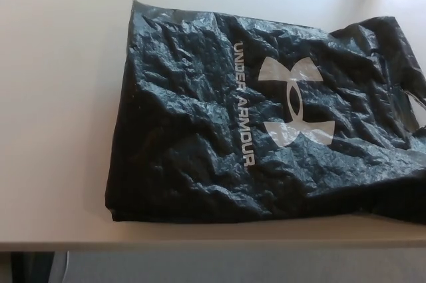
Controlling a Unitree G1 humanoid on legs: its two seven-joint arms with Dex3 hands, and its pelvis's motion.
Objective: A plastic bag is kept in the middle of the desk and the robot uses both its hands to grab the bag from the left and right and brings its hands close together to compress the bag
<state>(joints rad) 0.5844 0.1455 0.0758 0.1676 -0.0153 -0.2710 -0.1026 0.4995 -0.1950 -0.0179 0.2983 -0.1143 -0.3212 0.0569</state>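
A crumpled black plastic bag (pixel 266 110) is laid flat on the pale desk (pixel 60 96), filling the centre and right of the frame. White lettering and a logo are printed on it. Neither robot hand is seen, so their state cannot be told.

The bag (pixel 200 123) lies flat on the desk (pixel 60 96), toward its near right edge.

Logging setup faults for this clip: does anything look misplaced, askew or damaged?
The black plastic bag lies flat but heavily crinkled, skewed on the desk and running off the picture's right edge. No tear or spill shows. Neither robot hand is in view.
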